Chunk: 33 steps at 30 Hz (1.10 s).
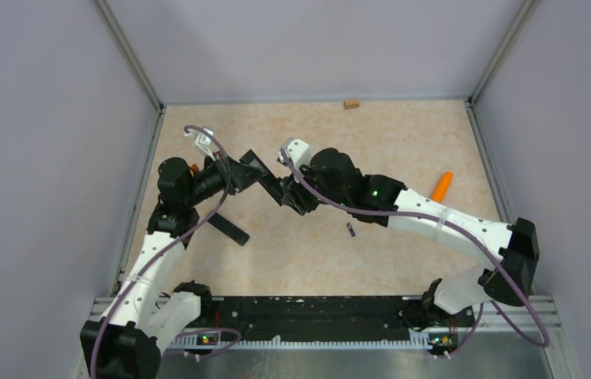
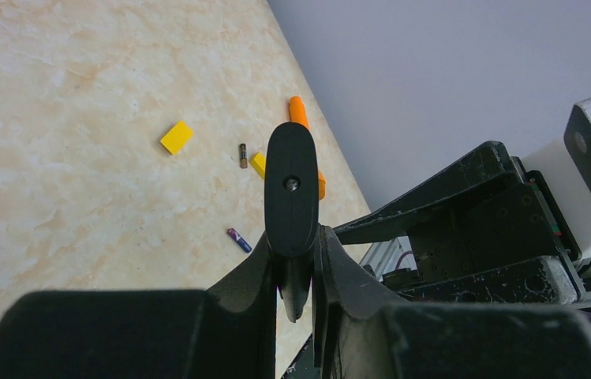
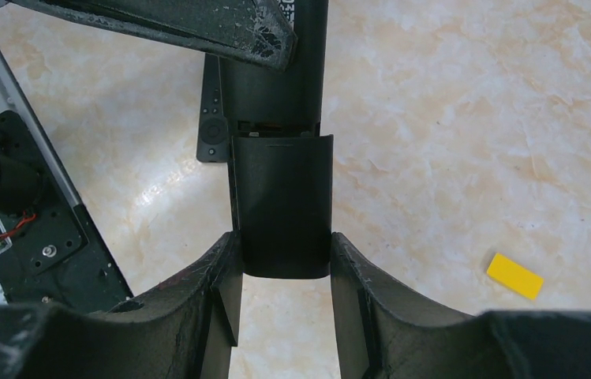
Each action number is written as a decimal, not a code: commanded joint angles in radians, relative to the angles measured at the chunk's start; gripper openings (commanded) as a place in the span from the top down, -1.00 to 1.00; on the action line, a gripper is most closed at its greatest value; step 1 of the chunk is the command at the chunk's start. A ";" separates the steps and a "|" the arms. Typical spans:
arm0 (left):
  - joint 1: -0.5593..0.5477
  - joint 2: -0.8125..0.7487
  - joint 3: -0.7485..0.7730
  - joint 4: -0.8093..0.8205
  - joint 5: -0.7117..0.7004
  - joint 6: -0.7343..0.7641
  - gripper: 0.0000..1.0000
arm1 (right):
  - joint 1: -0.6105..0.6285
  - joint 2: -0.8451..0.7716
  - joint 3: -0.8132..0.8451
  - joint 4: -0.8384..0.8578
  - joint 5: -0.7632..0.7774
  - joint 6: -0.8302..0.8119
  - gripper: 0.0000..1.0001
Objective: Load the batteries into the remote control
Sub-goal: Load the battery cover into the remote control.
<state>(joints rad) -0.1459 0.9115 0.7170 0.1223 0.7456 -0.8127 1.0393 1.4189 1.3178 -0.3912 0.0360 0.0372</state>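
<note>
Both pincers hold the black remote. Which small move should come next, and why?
Probably the right pincer should slide the black back cover slightly toward itself, off the long black plastic remote control, while the left pincer holds that remote. The cover sits between the right fingers, and a slim purple-ended battery lies unloaded on the beige table.

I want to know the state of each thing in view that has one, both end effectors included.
Left end effector: shut on the remote.
Right end effector: shut on the battery cover.
Remote: held above the table between both arms.
Battery cover: on the remote's end, seam slightly open.
Batteries: lying loose on the table.
Second remote: lying flat on the table.
</note>
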 commanded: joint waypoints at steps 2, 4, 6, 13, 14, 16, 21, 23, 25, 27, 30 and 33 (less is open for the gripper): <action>-0.004 -0.021 0.027 0.048 0.011 -0.009 1.00 | 0.014 0.008 0.051 0.021 0.007 0.009 0.18; -0.004 -0.022 0.022 0.055 0.007 -0.013 1.00 | 0.013 0.010 0.051 0.026 -0.004 0.014 0.18; -0.004 -0.025 0.018 0.058 0.005 -0.018 1.00 | 0.013 0.012 0.049 0.030 -0.008 0.022 0.18; -0.004 -0.034 0.011 0.068 0.005 -0.035 1.00 | 0.014 0.023 0.047 0.046 -0.023 0.049 0.18; -0.005 -0.036 0.011 0.070 0.008 -0.039 1.00 | 0.014 0.025 0.046 0.049 -0.022 0.051 0.17; -0.004 -0.039 0.009 0.084 0.016 -0.050 1.00 | 0.014 0.030 0.048 0.052 -0.021 0.059 0.17; -0.004 -0.039 0.012 0.086 0.027 -0.051 1.00 | 0.013 0.042 0.059 0.056 -0.009 0.071 0.17; -0.004 -0.038 0.012 0.086 0.032 -0.052 1.00 | 0.013 0.047 0.063 0.056 -0.003 0.073 0.17; -0.004 -0.037 0.012 0.086 0.037 -0.054 1.00 | 0.014 0.050 0.066 0.057 0.000 0.074 0.17; -0.004 -0.036 0.009 0.086 0.038 -0.055 1.00 | 0.014 0.052 0.068 0.062 0.004 0.076 0.17; -0.004 -0.036 0.009 0.082 0.040 -0.059 1.00 | 0.013 0.054 0.073 0.068 0.008 0.077 0.17; -0.004 -0.036 0.012 0.081 0.043 -0.068 1.00 | 0.014 0.059 0.076 0.068 0.009 0.079 0.17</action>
<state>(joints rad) -0.1455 0.8967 0.7170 0.1333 0.7437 -0.8440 1.0409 1.4616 1.3319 -0.3737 0.0219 0.1017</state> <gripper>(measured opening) 0.191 0.420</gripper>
